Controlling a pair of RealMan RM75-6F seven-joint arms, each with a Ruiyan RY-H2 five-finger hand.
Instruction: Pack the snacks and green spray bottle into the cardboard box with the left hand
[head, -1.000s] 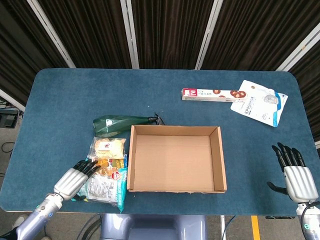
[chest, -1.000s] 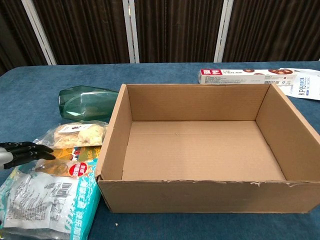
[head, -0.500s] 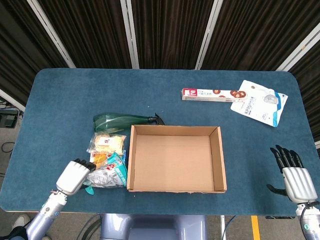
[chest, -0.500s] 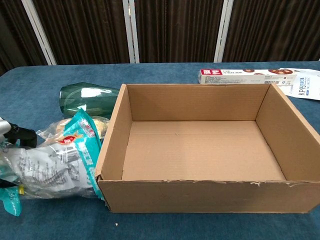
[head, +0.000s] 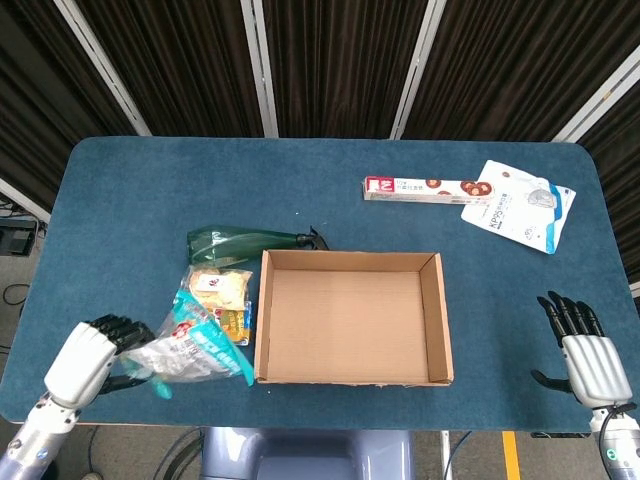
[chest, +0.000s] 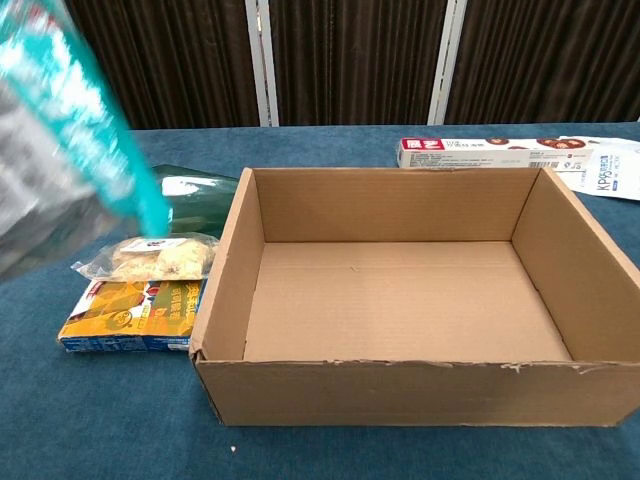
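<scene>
Being lifted off the table is a teal snack bag (head: 195, 345) — it is being held by the left hand (head: 85, 357), up in the air just left of the cardboard box (head: 350, 316). Nothing is being kept in the box yet. Next, the bag is likely to be carried over the box wall and let go inside. The green spray bottle (head: 245, 242) and two more snacks (chest: 140, 285) are being left beside the box — the right hand (head: 590, 355) is being held open, empty.

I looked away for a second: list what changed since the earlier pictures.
The left hand took hold of the teal snack bag and lifted it off the pile, uncovering the yellow snack box. The cardboard box, green spray bottle and right hand stayed put.
</scene>
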